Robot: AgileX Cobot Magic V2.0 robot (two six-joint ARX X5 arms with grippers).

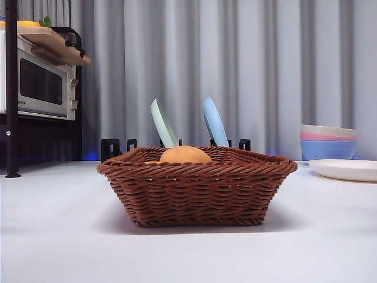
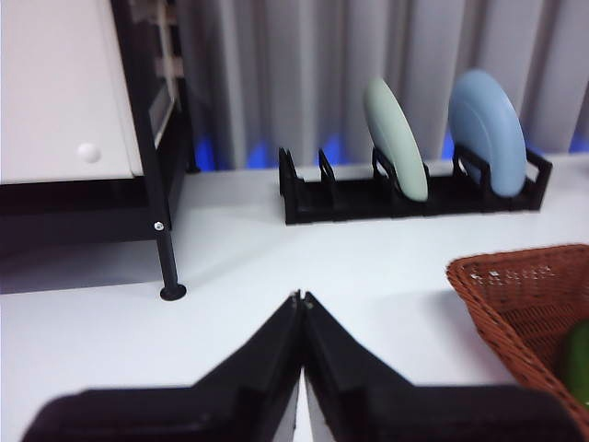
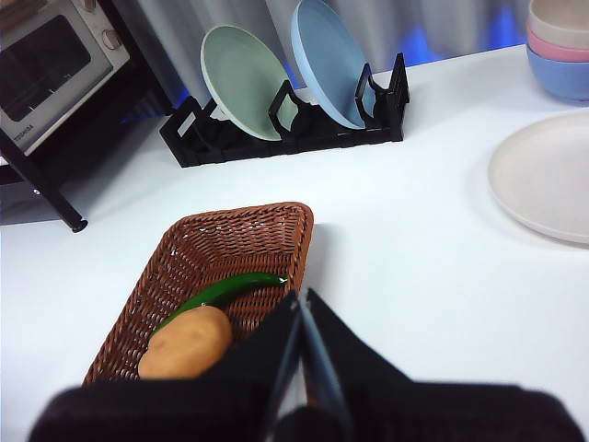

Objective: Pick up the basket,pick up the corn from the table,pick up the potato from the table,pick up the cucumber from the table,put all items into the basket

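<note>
The dark-brown wicker basket (image 1: 197, 191) stands on the white table in the middle of the front view. The tan potato (image 1: 185, 155) lies in it, its top showing over the rim. In the right wrist view the potato (image 3: 187, 343) and the green cucumber (image 3: 225, 290) lie together inside the basket (image 3: 239, 230). Only a sliver of the corn is in view, beside the potato. My right gripper (image 3: 302, 299) is shut and empty, in front of the basket, toward its right side. My left gripper (image 2: 301, 299) is shut and empty, over bare table beside the basket's corner (image 2: 515, 285); a bit of the cucumber (image 2: 578, 361) shows there.
A black dish rack (image 1: 115, 147) behind the basket holds a green plate (image 1: 163, 122) and a blue plate (image 1: 214, 121). A microwave (image 1: 38, 85) sits on a black shelf at the far left. Stacked bowls (image 1: 328, 141) and a white plate (image 1: 347, 169) stand at the right.
</note>
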